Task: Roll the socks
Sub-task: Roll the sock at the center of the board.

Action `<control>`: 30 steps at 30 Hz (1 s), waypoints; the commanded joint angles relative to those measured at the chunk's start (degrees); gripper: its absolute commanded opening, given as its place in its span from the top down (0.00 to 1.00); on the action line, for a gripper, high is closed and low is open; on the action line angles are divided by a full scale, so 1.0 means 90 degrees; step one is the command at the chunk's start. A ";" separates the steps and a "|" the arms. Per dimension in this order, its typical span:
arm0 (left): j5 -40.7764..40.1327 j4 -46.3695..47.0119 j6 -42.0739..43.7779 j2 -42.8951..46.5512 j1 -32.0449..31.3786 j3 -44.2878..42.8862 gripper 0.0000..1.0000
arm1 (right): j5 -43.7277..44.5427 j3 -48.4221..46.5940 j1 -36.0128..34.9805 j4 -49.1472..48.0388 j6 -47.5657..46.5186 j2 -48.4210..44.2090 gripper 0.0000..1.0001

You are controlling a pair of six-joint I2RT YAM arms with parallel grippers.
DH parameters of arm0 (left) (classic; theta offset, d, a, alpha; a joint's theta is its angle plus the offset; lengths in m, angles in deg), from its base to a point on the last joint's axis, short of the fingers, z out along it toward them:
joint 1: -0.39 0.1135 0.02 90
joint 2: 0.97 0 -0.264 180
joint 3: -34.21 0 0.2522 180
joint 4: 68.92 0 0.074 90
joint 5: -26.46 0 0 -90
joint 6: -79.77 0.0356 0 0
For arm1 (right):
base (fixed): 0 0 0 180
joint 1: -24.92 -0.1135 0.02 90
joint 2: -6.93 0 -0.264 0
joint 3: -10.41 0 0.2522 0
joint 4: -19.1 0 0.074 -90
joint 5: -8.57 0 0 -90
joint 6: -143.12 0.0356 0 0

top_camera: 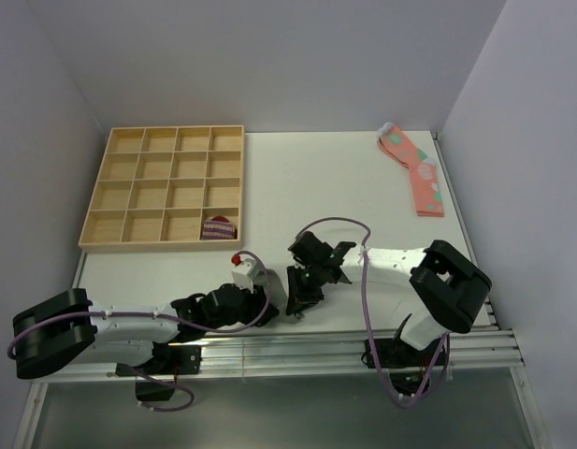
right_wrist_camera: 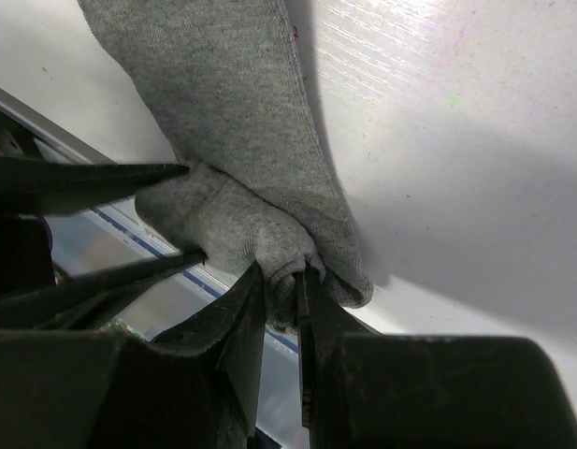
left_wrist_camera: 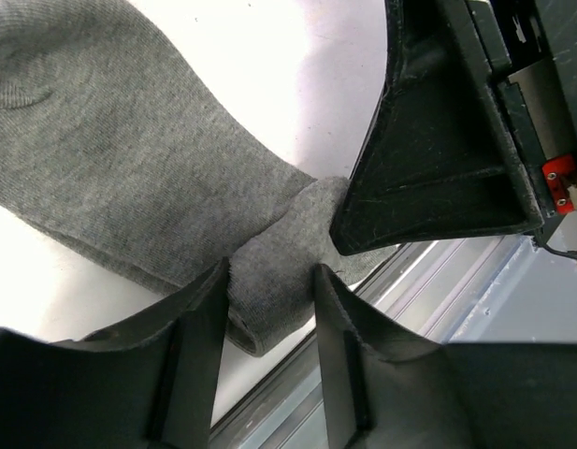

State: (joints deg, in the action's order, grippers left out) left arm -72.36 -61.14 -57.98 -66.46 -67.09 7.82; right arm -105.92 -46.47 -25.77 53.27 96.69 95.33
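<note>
The grey sock [left_wrist_camera: 129,159] lies on the white table at its near edge; its dark stripes do not show. One end is rolled into a thick wad [right_wrist_camera: 223,224]. My left gripper [left_wrist_camera: 269,273] is closing on this wad, one finger on each side. My right gripper [right_wrist_camera: 281,273] is shut tight on a fold of the same wad, right beside the left fingers [right_wrist_camera: 92,176]. In the top view the two grippers, left [top_camera: 269,297] and right [top_camera: 297,301], meet at the table's front edge and hide part of the sock.
A wooden compartment tray [top_camera: 164,187] stands at the back left, with a purple-striped sock bundle [top_camera: 218,227] in its near right compartment. Pink spotted socks [top_camera: 417,173] lie at the back right. Metal rails [top_camera: 363,341] run just below the table's front edge.
</note>
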 commanded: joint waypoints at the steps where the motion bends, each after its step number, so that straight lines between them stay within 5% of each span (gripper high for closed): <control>1: 0.0296 0.0165 -0.0124 0.0031 -0.0119 0.0133 0.62 | 0.0241 -0.0151 -0.0090 0.0047 -0.0056 0.0139 0.86; 7: 0.0355 -0.0098 -0.0310 -0.0076 -0.0129 0.0094 1.00 | 0.0260 -0.0093 -0.0109 -0.0118 0.0022 0.0041 0.79; 16: 0.0521 -0.0644 -0.0739 -0.0301 -0.0119 0.0016 1.00 | 0.0465 0.0132 -0.0168 -0.0499 0.0129 -0.0212 0.63; 25: 0.0609 -0.1026 -0.1335 -0.0418 -0.0119 0.0055 1.00 | 0.1763 0.0249 -0.0139 -0.0548 -0.0212 -0.1247 0.47; 30: 0.0599 -0.1192 -0.1374 -0.0428 -0.0119 0.0006 1.00 | 0.1881 0.0191 0.0105 -0.1104 -0.0495 -0.0995 0.46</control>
State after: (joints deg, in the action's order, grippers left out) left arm -69.78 -61.44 -70.00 -68.93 -67.31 7.02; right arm -92.66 -44.26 -26.25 47.89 94.92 84.82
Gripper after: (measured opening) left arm 0.042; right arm 0.543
